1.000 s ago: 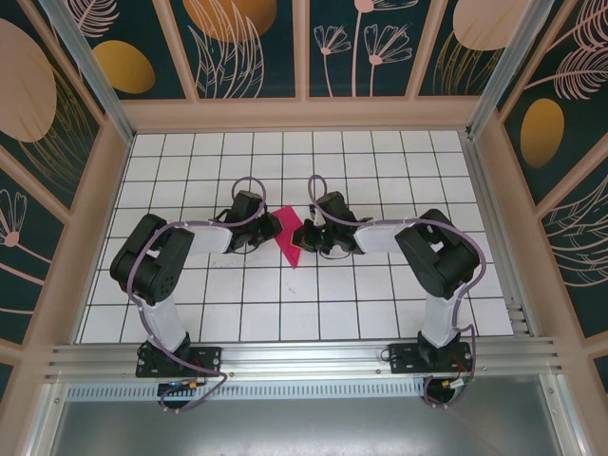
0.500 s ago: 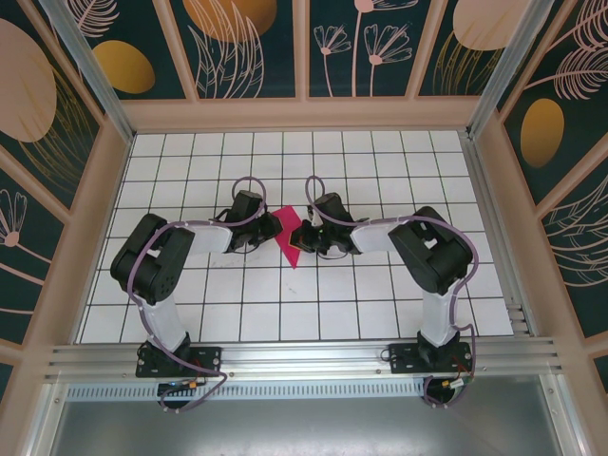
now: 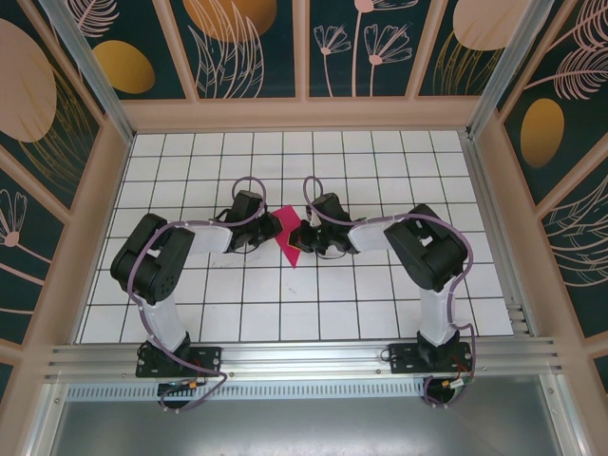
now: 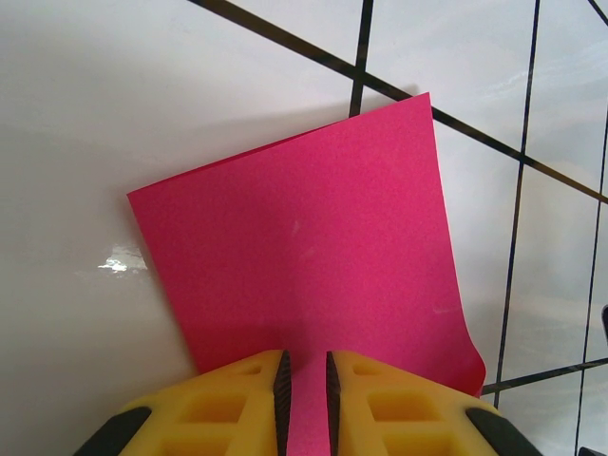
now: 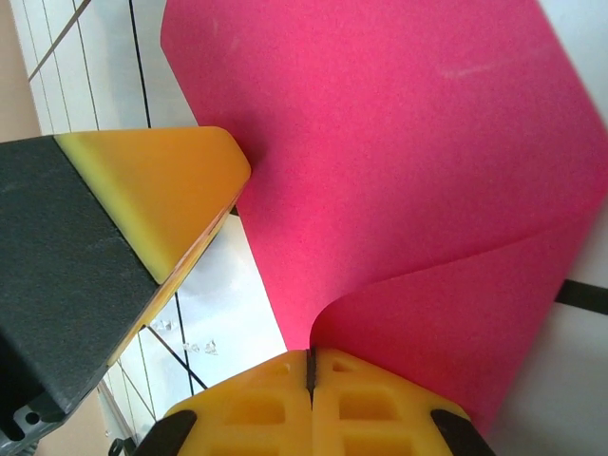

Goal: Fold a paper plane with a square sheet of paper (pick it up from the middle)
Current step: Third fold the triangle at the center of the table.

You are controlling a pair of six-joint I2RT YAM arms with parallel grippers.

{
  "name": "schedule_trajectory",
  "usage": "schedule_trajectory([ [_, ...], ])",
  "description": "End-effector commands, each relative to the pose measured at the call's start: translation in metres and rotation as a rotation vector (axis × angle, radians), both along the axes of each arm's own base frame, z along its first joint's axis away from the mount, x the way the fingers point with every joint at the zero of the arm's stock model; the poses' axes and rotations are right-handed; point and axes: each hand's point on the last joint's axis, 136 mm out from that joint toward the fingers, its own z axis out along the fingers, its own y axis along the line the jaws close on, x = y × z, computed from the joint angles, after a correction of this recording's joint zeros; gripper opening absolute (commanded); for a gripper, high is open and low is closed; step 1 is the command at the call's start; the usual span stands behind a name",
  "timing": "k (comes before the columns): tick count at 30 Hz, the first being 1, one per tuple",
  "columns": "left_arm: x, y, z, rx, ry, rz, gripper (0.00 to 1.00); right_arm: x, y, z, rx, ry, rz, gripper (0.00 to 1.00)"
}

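Note:
The square sheet of paper [image 3: 289, 224] is magenta-pink and lies in the middle of the grid table, between the two grippers. My left gripper [image 3: 270, 232] reaches in from the left. In the left wrist view the left gripper [image 4: 304, 356] rests low over the near edge of the flat paper [image 4: 304, 218], with its jaws a narrow slit apart and pink showing between them. From the right, my right gripper [image 5: 309, 353] is shut on the paper [image 5: 399, 152], whose edge curls up into its closed jaws. A left finger [image 5: 161, 180] stands close by.
White tiles [image 3: 380, 171] with black grid lines cover the table, with wood-framed walls [image 3: 304, 114] at the back and sides. An aluminium rail [image 3: 304, 356] runs along the near edge by the arm bases. Open tiles lie behind and in front of the grippers.
The right arm's elbow and wrist have shifted slightly left, toward the paper. The left arm and the sheet have stayed put.

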Motion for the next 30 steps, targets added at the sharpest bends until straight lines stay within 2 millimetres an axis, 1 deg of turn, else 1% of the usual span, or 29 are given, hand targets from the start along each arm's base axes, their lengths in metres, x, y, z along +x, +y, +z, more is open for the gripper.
schedule_trajectory([
  [1, -0.0094, 0.0048, -0.0208, 0.039, 0.056, -0.019, 0.22, 0.0062, 0.0111, 0.0061, 0.03, -0.024, 0.01, 0.02],
  [15, -0.0099, 0.0045, -0.0209, 0.04, 0.056, -0.022, 0.22, 0.0061, 0.0145, 0.0058, 0.034, -0.03, 0.028, 0.02],
  [30, -0.0104, 0.0046, -0.0216, 0.04, 0.059, -0.025, 0.22, 0.0059, 0.0151, 0.0, 0.022, -0.025, 0.037, 0.02],
])
